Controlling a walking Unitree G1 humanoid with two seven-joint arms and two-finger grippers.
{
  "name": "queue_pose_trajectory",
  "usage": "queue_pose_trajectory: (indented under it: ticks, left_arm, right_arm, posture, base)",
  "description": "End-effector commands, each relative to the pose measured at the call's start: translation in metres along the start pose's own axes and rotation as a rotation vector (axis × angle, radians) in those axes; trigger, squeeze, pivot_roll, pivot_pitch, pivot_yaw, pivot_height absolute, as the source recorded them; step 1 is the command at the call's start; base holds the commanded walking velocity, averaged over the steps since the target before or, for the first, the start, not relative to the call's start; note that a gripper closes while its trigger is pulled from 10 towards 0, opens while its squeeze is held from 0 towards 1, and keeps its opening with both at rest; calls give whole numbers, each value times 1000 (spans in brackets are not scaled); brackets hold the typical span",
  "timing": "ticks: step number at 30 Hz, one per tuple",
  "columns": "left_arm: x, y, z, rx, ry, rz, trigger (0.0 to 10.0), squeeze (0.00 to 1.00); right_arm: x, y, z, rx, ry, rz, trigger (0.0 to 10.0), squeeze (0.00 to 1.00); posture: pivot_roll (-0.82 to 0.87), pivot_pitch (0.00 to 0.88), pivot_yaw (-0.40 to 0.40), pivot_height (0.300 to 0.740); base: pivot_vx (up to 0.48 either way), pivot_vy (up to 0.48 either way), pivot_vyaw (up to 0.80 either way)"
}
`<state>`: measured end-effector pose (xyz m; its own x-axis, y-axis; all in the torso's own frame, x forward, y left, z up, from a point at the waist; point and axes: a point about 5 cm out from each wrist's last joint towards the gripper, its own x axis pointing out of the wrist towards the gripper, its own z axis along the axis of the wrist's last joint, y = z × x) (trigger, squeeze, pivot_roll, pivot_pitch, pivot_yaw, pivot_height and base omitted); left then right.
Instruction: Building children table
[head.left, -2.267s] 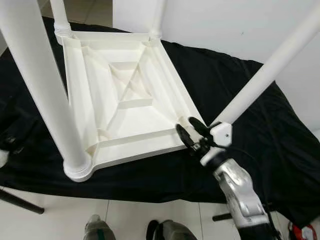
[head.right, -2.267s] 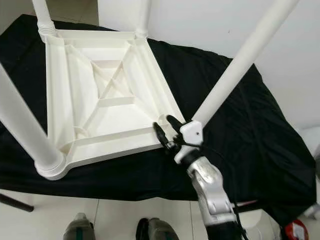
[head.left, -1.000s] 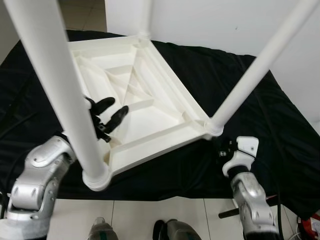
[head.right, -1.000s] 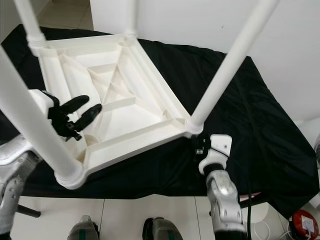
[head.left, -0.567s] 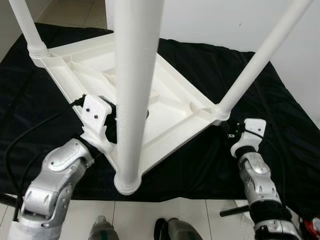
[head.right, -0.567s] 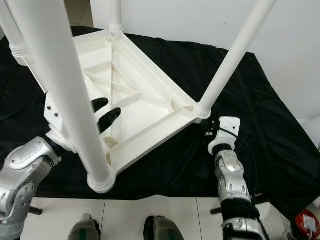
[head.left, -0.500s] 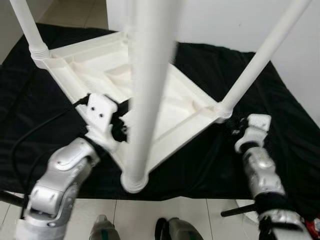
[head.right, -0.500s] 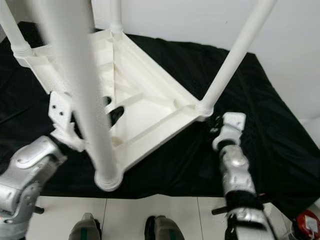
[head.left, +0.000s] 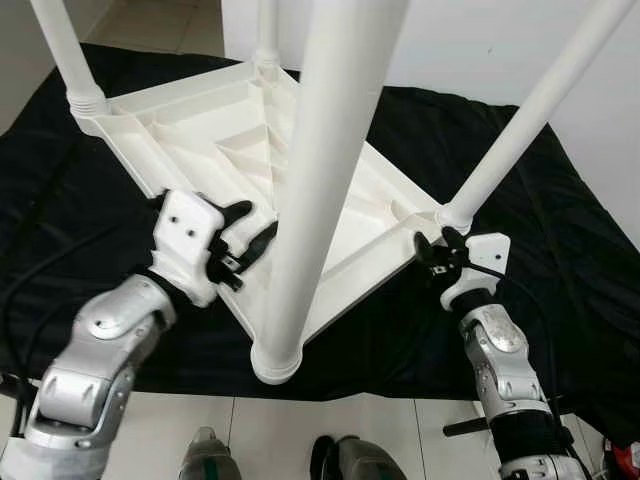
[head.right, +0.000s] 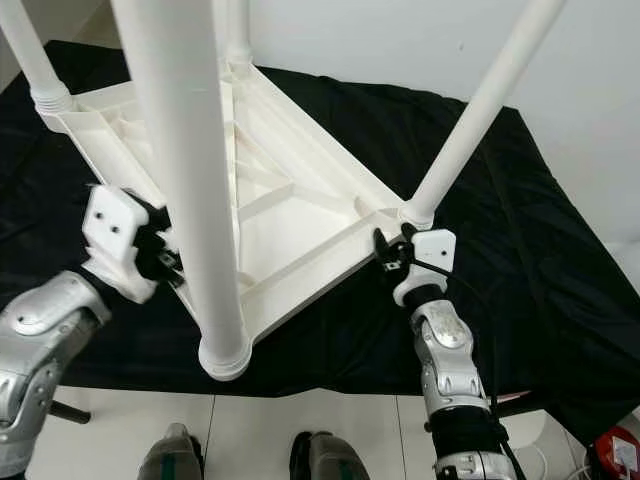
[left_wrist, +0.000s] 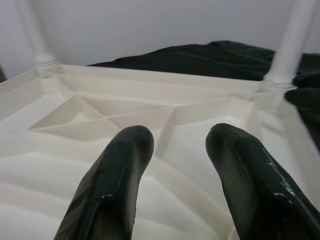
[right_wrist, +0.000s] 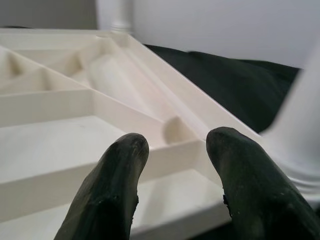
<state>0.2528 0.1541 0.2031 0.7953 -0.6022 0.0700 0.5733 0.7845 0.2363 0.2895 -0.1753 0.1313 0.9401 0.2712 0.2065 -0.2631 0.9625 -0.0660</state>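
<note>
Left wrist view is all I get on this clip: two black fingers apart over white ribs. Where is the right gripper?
Observer: The right gripper sits at the table's right corner, beside the base of a fitted leg.
Operator: Open or shut?
Observer: Open; the right wrist view shows its two fingers apart over the table rim.
Operator: How many legs are fitted?
Observer: Four legs stand up from the upside-down table; the nearest leg rises right beside the left gripper.
Operator: What is the table lying on?
Observer: A black cloth.
</note>
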Motion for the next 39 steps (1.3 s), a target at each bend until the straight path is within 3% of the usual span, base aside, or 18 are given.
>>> queue_pose_trajectory:
  ticks: [1, 5, 7, 9, 10, 11, 13, 19, 25, 27, 29, 30, 32, 35, 39]
  left_arm:
    - [1, -1, 0, 8, -12, -51, 10000, 0]
    - [2, 6, -7, 9, 7, -1, 10000, 0]
    - [2, 9, -12, -7, 27, 31, 10000, 0]
    - [2, 9, -13, -11, 33, 34, 10000, 0]
    - [1, 9, -15, -14, 37, 36, 10000, 0]
    - [1, 9, -15, -14, 37, 36, 10000, 0]
    - [-1, 5, -22, -34, 59, 23, 10000, 0]
    - [0, 3, -30, -50, 88, 6, 10000, 0]
    - [-1, 19, -43, -29, 149, 96, 10000, 0]
    - [-1, 19, -43, -29, 149, 96, 10000, 0]
    - [-3, 35, -47, -24, 172, 194, 10000, 0]
    - [-5, 46, -51, -33, 193, 257, 10000, 0]
    - [-5, 46, -51, -33, 193, 257, 10000, 0]
    - [-9, 63, -56, -51, 215, 358, 10000, 0]
    - [-9, 66, -54, -36, 203, 361, 10000, 0]
  right_arm:
    - [-5, 0, 0, -5, 4, 41, 10000, 0]
    - [-8, 4, 9, -27, -7, 139, 10000, 0]
    - [-13, 5, 15, -33, -7, 202, 10000, 443]
    - [-14, 5, 16, -39, -6, 214, 10000, 443]
    - [-17, 8, 17, -28, 2, 249, 10000, 1000]
    - [-17, 8, 17, -28, 2, 249, 10000, 1000]
    - [-28, 18, 22, -7, 29, 409, 10000, 1000]
    - [-33, 25, 28, -19, 68, 604, 10000, 1000]
    - [-35, 34, 32, -10, 101, 768, 10000, 1000]
    - [-35, 34, 32, -10, 101, 768, 10000, 1000]
    - [-38, 38, 34, 2, 132, 866, 10000, 1000]
    - [-39, 41, 36, -2, 147, 932, 10000, 0]
    - [-39, 41, 36, -2, 147, 932, 10000, 0]
    - [-39, 47, 37, -22, 174, 1068, 10000, 0]
    - [-37, 56, 38, -20, 178, 1166, 10000, 0]
  posture:
    - [130, 82, -89, 740]
    - [112, 75, -81, 740]
    - [108, 70, -80, 740]
    - [108, 70, -80, 740]
    - [103, 63, -78, 740]
    - [103, 63, -78, 740]
    - [102, 57, -76, 740]
    - [94, 40, -67, 740]
    - [95, 21, -66, 740]
    - [95, 21, -66, 740]
    - [99, 14, -69, 740]
    - [104, 9, -71, 740]
    - [104, 9, -71, 740]
    - [111, 1, -72, 740]
    - [125, 0, -74, 740]
  base:
    - [0, 0, 0]
    - [0, 0, 0]
    - [0, 0, 0]
    - [0, 0, 0]
    - [0, 0, 0]
    - [0, 0, 0]
    - [0, 0, 0]
    - [0, 0, 0]
    - [0, 0, 0]
    - [0, 0, 0]
    - [0, 0, 0]
    - [0, 0, 0]
    - [0, 0, 0]
    - [0, 0, 0]
    - [0, 0, 0]
